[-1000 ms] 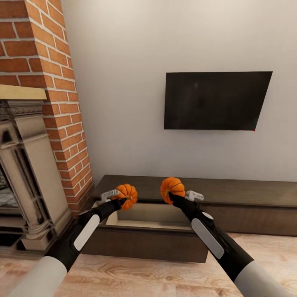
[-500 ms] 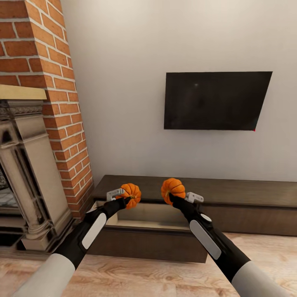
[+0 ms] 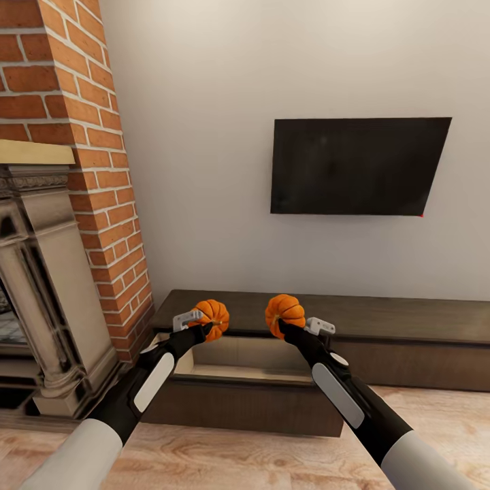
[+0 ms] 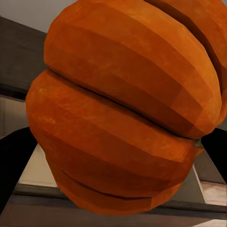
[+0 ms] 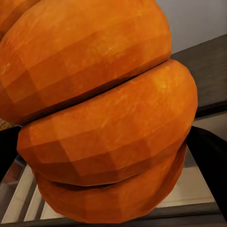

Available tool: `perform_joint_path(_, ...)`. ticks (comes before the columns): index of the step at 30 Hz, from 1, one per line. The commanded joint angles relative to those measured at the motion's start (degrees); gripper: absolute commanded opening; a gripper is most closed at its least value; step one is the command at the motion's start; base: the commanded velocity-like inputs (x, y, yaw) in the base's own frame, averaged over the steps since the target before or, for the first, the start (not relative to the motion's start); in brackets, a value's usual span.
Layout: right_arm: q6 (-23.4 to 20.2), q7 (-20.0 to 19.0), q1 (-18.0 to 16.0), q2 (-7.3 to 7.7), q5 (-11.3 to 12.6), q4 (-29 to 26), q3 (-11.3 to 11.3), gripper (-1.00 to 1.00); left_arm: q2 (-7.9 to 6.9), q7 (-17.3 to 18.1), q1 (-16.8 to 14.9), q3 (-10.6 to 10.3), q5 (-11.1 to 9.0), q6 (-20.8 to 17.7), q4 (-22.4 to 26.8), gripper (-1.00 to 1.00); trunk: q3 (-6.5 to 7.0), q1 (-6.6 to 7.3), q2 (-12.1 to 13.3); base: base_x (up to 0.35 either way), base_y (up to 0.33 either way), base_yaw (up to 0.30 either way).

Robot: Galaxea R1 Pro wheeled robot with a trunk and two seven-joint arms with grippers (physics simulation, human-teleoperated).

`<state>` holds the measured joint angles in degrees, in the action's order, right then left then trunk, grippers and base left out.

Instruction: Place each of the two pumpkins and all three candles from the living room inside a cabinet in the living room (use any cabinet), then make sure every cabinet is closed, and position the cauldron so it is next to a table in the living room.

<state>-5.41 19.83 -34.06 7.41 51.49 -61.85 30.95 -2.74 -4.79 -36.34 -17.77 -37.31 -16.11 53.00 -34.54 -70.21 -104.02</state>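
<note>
Even, soft, shadow-light rendering; sharp focus, wide-angle edge stretch.

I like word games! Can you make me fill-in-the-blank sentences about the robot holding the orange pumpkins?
1. Each gripper holds one round, ribbed ____ pumpkin: left pumpkin, right pumpkin.
2. The left drawer of the long dark brown wooden cabinet is ____.
3. The flat black TV hangs on the ____.

Missing words: orange; open; wall
</note>
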Motion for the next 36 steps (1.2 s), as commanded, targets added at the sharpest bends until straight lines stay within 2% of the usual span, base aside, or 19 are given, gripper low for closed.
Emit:
perform_joint_path(1, -0.1, 0.5, -0.1, 0.08, 0.3, -0.1, 0.2, -1.00, -0.07, -0.5, 0.0, -0.2, -0.6, -0.1, 0.1, -1.00, -0.06, 0.00, 0.0, 0.079, 0.000, 0.000)
perform_joint_path(10, -0.1, 0.5, -0.1, 0.07, 0.4, 0.5, 0.2, -1.00, -0.10, -0.5, 0.0, -0.2, -0.5, -0.1, 0.1, -1.00, -0.06, 0.00, 0.0, 0.114, 0.015, 0.000)
perform_joint_path(19, 0.1, 0.5, -0.1, 0.10, 0.4, 0.6, 0.1, -1.00, -0.28, -0.5, 0.0, -0.2, -0.5, -0.1, 0.0, -1.00, -0.06, 0.00, 0.0, 0.273, 0.000, 0.000)
perform_joint_path(28, 0.2, 0.2, 0.0, 0.06, 0.7, 0.5, 0.1, -1.00, -0.43, -0.6, 0.0, -0.2, -0.5, -0.1, 0.0, -1.00, -0.02, 0.00, 0.0, 0.024, 0.000, -0.008)
perform_joint_path(36, 0.2, -0.1, -0.1, 0.10, 0.7, 0.5, 0.1, -1.00, -0.51, -0.5, 0.0, -0.2, -0.5, 0.3, 0.0, -1.00, 0.43, 0.00, 0.0, 0.000, 0.000, -0.183)
